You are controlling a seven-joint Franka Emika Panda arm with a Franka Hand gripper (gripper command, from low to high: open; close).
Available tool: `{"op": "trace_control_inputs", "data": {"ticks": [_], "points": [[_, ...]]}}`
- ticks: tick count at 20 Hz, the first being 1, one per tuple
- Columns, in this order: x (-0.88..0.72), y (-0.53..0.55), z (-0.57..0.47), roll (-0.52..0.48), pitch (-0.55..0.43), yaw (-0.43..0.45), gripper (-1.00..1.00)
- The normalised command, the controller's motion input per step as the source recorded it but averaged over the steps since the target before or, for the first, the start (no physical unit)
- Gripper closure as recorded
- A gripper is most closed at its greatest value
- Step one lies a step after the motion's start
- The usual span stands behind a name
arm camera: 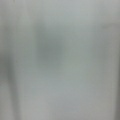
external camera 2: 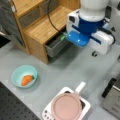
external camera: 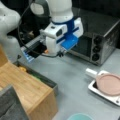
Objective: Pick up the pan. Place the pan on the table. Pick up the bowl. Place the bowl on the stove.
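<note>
The dusty-pink pan (external camera: pixel 110 83) (external camera 2: pixel 67 107) sits on the white-rimmed stove (external camera: pixel 93 88) (external camera 2: pixel 86 106) in both front views, its short white handle (external camera: pixel 91 72) (external camera 2: pixel 80 88) sticking out over the rim. The teal bowl (external camera 2: pixel 18 74) rests on the grey table (external camera 2: pixel 62 71) (external camera: pixel 75 75) at a front view's left, with an orange carrot-like thing inside; only its rim (external camera: pixel 80 116) shows at a front view's bottom. My gripper (external camera: pixel 53 51) hangs above the table, well apart from pan and bowl, holding nothing that I can see. The wrist view shows only bare grey surface.
A steel toaster oven (external camera: pixel 100 42) (external camera 2: pixel 112 100) with black knobs stands behind the stove. A light-brown wooden block (external camera: pixel 27 85) (external camera 2: pixel 42 27) has an open drawer (external camera: pixel 47 81) (external camera 2: pixel 56 45) near the arm.
</note>
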Motion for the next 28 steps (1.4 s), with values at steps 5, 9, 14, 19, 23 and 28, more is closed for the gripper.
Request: {"op": "trace_control_inputs", "data": {"ticks": [5, 9, 14, 19, 23, 28], "points": [[0.32, 0.07, -0.03, 0.049, 0.072, -0.121, -1.0], [0.48, 0.0, 0.0, 0.08, 0.187, -0.12, -1.0], [0.64, 0.02, 0.05, 0.087, 0.24, -0.155, -1.0], [0.55, 0.1, 0.07, 0.062, 0.24, -0.191, -1.0], [0.31, 0.11, 0.12, 0.045, 0.26, -0.215, -1.0], [0.2, 0.14, 0.09, 0.014, 0.228, -0.168, -1.0]]}}
